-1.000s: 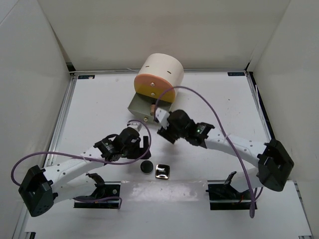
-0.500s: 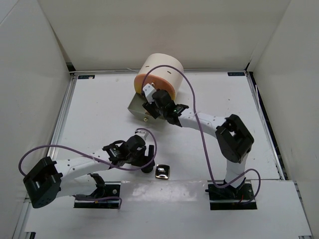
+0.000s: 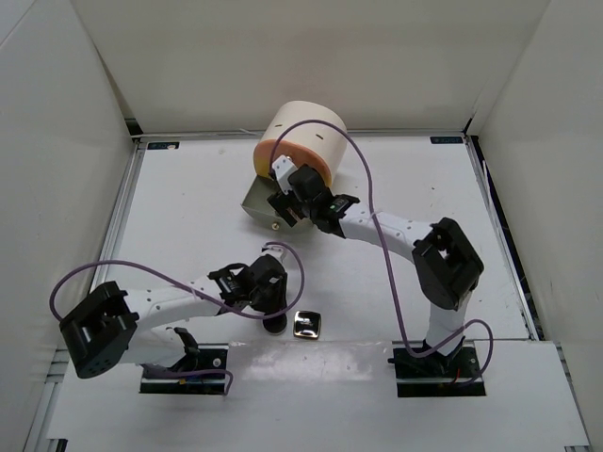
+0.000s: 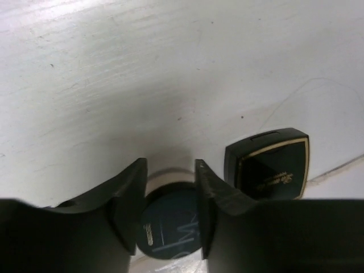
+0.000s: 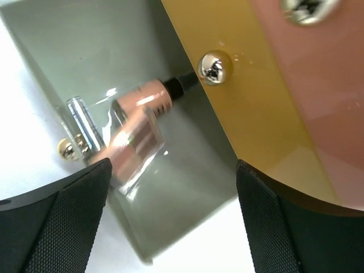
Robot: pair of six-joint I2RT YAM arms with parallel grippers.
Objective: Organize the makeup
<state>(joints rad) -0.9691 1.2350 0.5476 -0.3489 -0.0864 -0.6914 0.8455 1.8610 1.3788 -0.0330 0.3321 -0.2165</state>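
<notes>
1. The tabletop had lots of bare white room on its left and right sides. White walls stood close along the left, right and far edges.
2. The big cream cylinder sat at the middle of the far edge. Its grey drawer stuck out toward the near edge.
3. The black round compact and the shiny square compact lay just beside each other, not touching. They were close to the middle of the near edge.
4. In the top view the left arm hid only part of the round compact. The left wrist view showed it low between the two fingers.
5. The right wrist view showed inside the drawer. A pink tube with a black cap and a clear case lay together there.
6. The left hand had one finger on each side of the round compact. I could not tell if it squeezed the compact.
7. The right hand was spread wide over the drawer and held nothing.
</notes>
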